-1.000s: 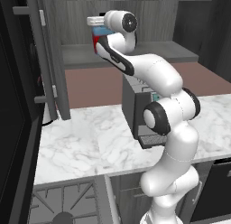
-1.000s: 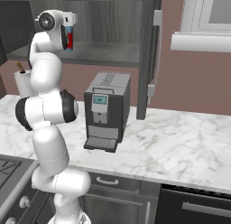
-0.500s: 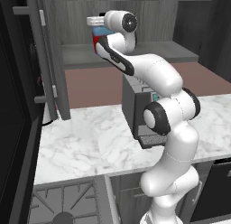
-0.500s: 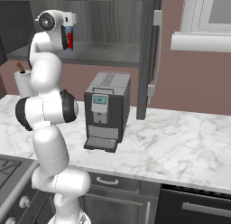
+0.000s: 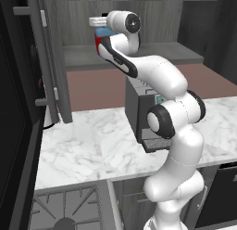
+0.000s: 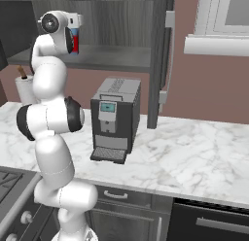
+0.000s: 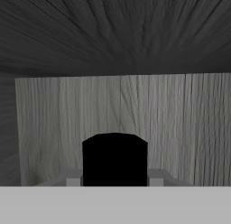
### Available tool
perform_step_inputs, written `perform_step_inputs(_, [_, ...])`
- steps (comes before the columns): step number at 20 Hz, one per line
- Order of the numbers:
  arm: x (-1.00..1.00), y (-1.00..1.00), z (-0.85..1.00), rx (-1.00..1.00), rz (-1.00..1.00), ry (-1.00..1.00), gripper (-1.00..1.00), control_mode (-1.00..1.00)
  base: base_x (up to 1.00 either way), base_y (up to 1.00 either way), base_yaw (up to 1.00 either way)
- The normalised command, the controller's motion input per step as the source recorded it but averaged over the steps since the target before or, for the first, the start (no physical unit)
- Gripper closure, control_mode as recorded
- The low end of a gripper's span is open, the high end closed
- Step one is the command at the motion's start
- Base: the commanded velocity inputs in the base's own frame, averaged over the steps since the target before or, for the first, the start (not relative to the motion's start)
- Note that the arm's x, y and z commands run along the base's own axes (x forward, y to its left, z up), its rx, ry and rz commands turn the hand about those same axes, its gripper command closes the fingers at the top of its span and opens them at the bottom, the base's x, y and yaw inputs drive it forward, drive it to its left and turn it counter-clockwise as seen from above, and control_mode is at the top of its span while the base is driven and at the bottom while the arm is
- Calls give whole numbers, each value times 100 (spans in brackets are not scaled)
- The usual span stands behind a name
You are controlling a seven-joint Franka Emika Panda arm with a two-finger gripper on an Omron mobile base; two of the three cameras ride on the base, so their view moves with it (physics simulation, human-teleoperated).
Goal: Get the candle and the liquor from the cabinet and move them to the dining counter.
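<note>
The arm reaches up into the open cabinet (image 5: 139,20) in the upper middle of the left base view. The gripper (image 5: 99,32) is at the liquor (image 5: 100,40), whose red body and blue band show just below the white hand, above the cabinet shelf (image 5: 152,55). In the right base view the bottle (image 6: 74,40) is at the upper left, beside the hand. In the hand view its black cap (image 7: 114,159) sits low in the middle, between the jaws, so the jaws are closed on the bottle. A coffee machine (image 6: 115,119) stands on the marble desk (image 6: 185,155) below.
</note>
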Motion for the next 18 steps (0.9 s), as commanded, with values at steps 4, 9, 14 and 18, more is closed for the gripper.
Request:
perform_step_inputs(4, [-8,0,0,0,0,0,100,-100,0,0,0])
perform_step_inputs(9, [-21,0,0,0,0,0,100,-100,0,0,0])
perform_step_inputs(14, [-56,-3,0,0,0,0,100,-100,0,0,0])
perform_step_inputs(18, [-72,-33,0,0,0,0,100,-100,0,0,0])
